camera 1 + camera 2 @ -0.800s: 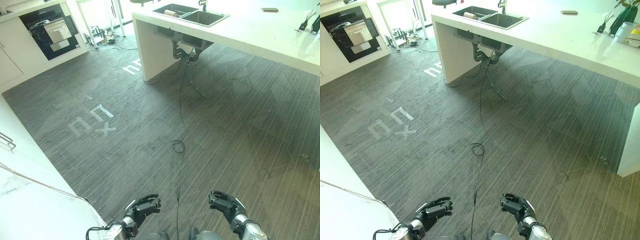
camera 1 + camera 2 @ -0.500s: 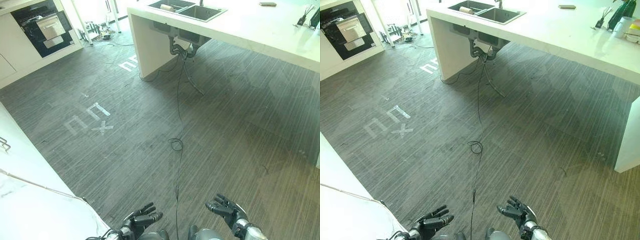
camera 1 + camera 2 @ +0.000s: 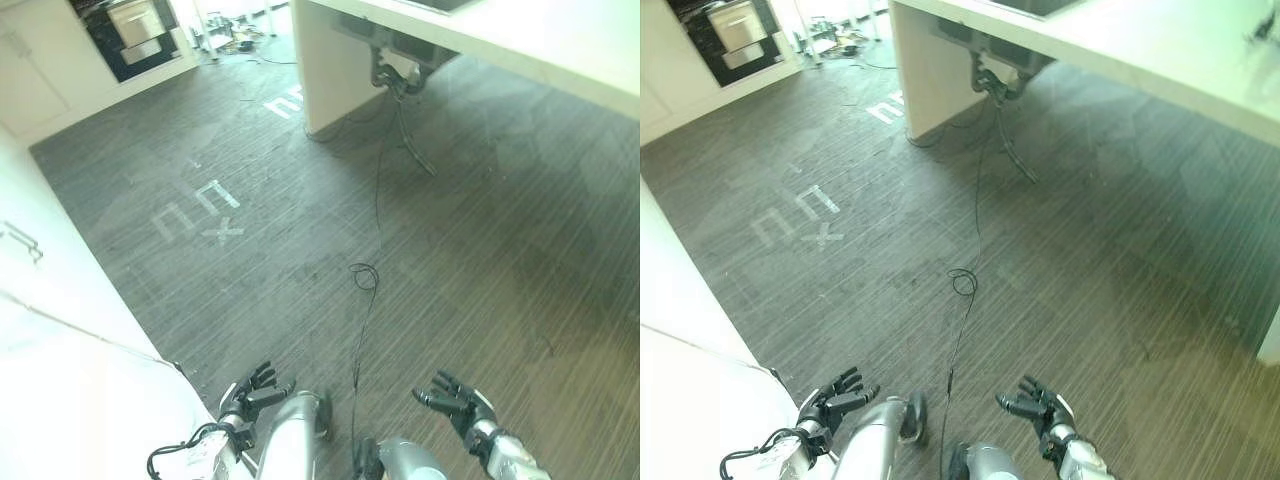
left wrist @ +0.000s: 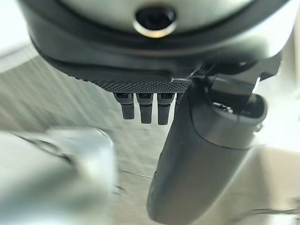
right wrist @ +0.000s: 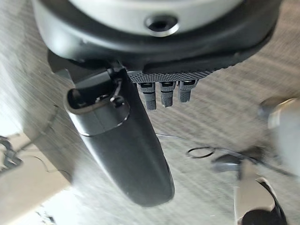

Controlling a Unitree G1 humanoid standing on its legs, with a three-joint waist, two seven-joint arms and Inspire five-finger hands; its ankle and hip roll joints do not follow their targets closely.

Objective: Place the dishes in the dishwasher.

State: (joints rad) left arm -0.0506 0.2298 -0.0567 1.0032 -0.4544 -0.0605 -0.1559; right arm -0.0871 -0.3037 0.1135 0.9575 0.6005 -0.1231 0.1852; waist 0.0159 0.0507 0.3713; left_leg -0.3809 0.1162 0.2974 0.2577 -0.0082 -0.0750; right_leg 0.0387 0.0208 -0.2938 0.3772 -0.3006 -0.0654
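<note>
A dark grey striped floor (image 3: 470, 230) fills most of the kitchen, with pale tape marks (image 3: 200, 212) stuck on it toward the far left. A white counter (image 3: 1160, 50) runs across the far right, its end panel standing on the floor, with grey drain pipes (image 3: 395, 75) hanging under it where the sink would be. At the far left, set into white cabinets (image 3: 35, 85), stands a dark open appliance (image 3: 135, 30) with a pulled-out metal rack, probably the dishwasher, though it is too far off to be sure. A second white counter (image 3: 60, 390) lies close by at the near left edge.

The left robot hand (image 3: 250, 392) hangs low over the floor beside that near counter, its fingers spread and straight, holding nothing. The right robot hand (image 3: 452, 398) hovers at the same height, well apart from the left one, fingers likewise fanned out and empty. Both wrist views show straight fingertips (image 5: 161, 93) over bare floor. No dishes can be made out on either counter from here
</note>
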